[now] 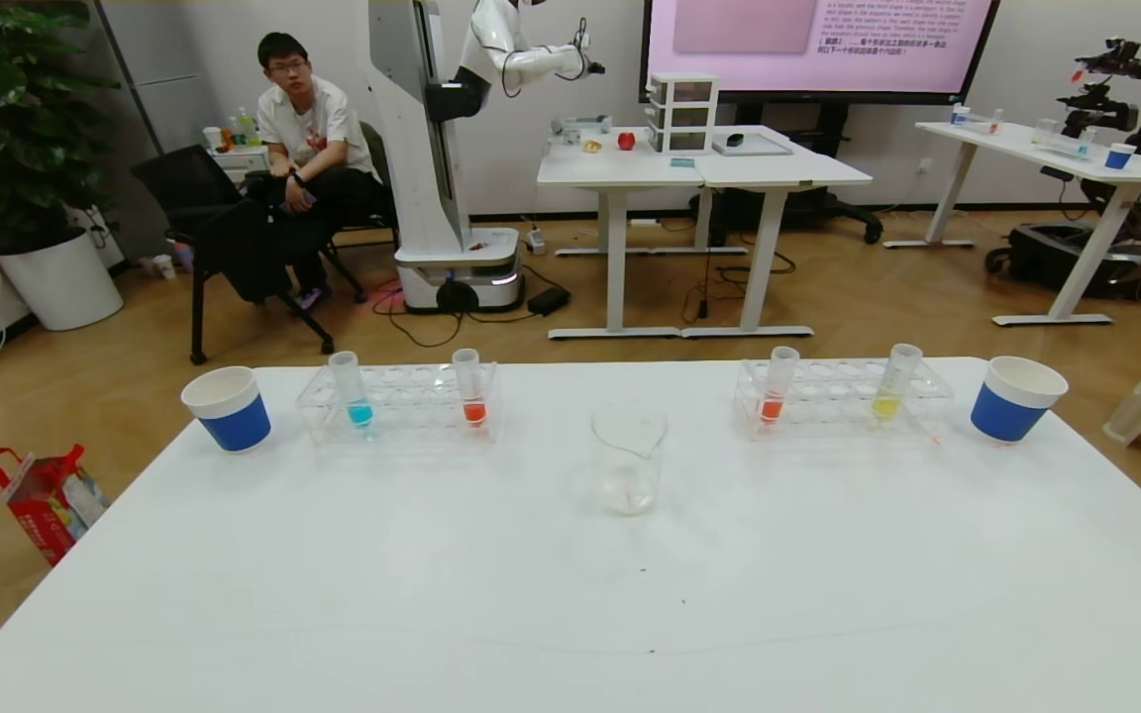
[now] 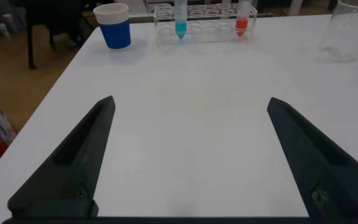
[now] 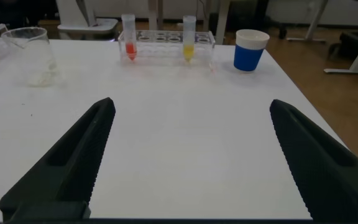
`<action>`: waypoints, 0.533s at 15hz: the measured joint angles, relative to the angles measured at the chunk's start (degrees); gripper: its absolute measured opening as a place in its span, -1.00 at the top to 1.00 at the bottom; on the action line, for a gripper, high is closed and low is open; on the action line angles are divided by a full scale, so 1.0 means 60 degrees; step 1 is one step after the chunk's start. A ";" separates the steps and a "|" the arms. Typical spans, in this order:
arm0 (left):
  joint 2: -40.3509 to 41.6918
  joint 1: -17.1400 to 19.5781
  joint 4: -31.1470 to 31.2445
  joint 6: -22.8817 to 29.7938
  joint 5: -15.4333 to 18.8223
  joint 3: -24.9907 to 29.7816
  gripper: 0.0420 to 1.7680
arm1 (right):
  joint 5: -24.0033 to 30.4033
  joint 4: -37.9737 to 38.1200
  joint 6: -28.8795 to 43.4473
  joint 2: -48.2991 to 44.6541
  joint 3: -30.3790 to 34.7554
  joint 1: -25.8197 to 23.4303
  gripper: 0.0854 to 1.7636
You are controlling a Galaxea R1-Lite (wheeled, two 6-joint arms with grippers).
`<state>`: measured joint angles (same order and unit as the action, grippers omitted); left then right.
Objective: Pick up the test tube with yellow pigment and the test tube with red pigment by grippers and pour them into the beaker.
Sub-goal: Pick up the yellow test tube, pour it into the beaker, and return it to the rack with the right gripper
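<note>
The yellow test tube point(image 1: 889, 388) stands upright in the right clear rack point(image 1: 843, 401), with an orange-red test tube point(image 1: 776, 389) beside it. Both show in the right wrist view, yellow point(image 3: 189, 38) and red point(image 3: 129, 38). A second orange-red tube point(image 1: 472, 391) stands in the left rack point(image 1: 402, 404) and also shows in the left wrist view point(image 2: 242, 20). The empty glass beaker point(image 1: 628, 461) stands mid-table between the racks. My left gripper point(image 2: 191, 102) and right gripper point(image 3: 192, 103) are open and empty over bare table near the front, out of the head view.
A blue-liquid tube point(image 1: 357, 394) stands in the left rack. Blue-and-white cups stand at the far left point(image 1: 228, 408) and far right point(image 1: 1014, 398) of the white table point(image 1: 570, 594). Beyond the table's far edge are floor, a seated person and other desks.
</note>
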<state>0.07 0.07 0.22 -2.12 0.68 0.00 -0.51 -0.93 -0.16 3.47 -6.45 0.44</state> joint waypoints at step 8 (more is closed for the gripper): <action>0.0000 0.0000 0.0004 0.0000 0.0004 0.0000 -0.93 | 0.0026 -0.4356 0.0049 0.6441 -0.2337 0.0347 -0.97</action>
<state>0.07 0.07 0.24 -2.12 0.71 0.00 -0.35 -27.06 0.13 42.12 -20.47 2.52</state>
